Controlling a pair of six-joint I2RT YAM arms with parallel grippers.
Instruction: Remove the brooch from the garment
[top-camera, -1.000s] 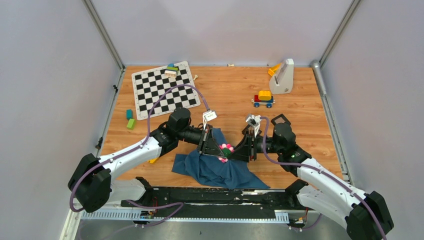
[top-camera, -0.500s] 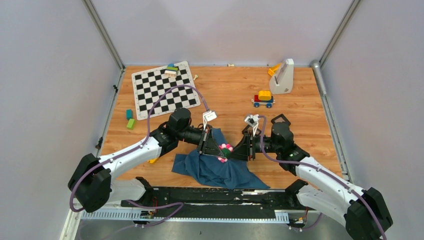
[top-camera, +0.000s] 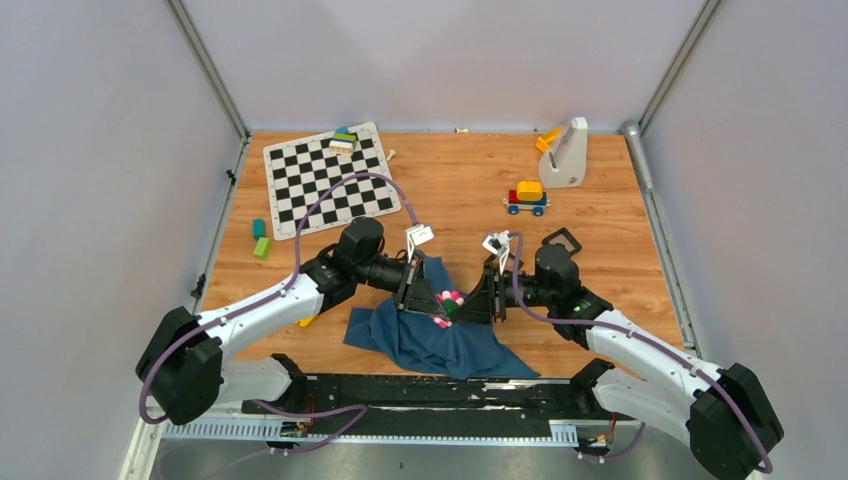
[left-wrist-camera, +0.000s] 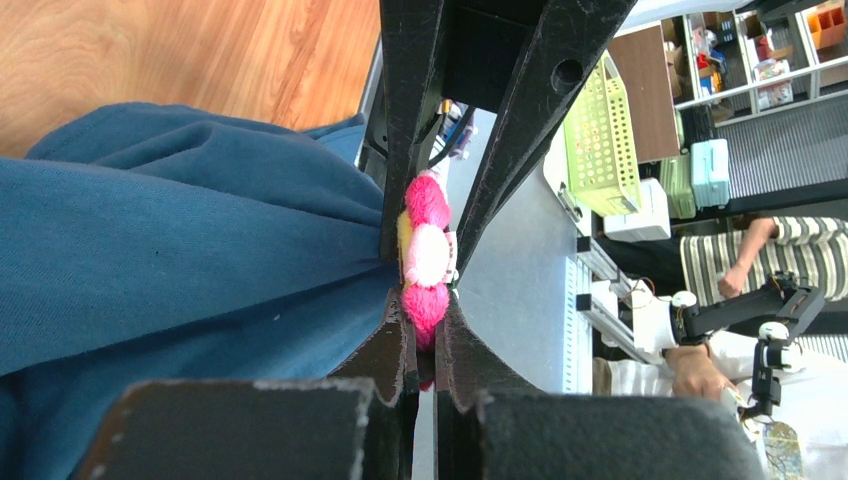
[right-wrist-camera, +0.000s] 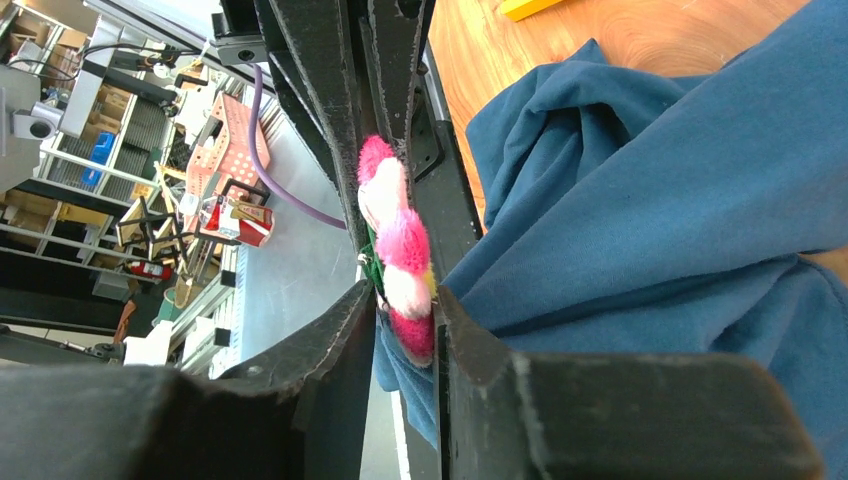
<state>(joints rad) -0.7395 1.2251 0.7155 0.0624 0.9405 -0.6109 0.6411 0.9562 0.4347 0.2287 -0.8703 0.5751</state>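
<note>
The teal-blue garment (top-camera: 440, 340) lies bunched near the front edge of the table, its top pulled up between the two arms. The brooch (top-camera: 447, 304), a pink and white flower, is held edge-on above it. My left gripper (top-camera: 432, 302) reaches in from the left. In the left wrist view this left gripper (left-wrist-camera: 428, 310) is shut on a pink petal of the brooch (left-wrist-camera: 428, 250), with the garment (left-wrist-camera: 180, 260) against its left finger. My right gripper (right-wrist-camera: 408, 300) is slightly open round the other end of the brooch (right-wrist-camera: 400, 240) and a small fold of the garment (right-wrist-camera: 680, 210).
A chessboard (top-camera: 330, 180) with small blocks on it lies at the back left, with green blocks (top-camera: 261, 240) beside it. A toy car (top-camera: 527, 197) and a white stand (top-camera: 566, 152) are at the back right. A black square frame (top-camera: 562, 240) lies behind the right wrist.
The right arm has edged left towards the brooch, and the brooch has shifted slightly left and down. The left arm has stayed where it was.
</note>
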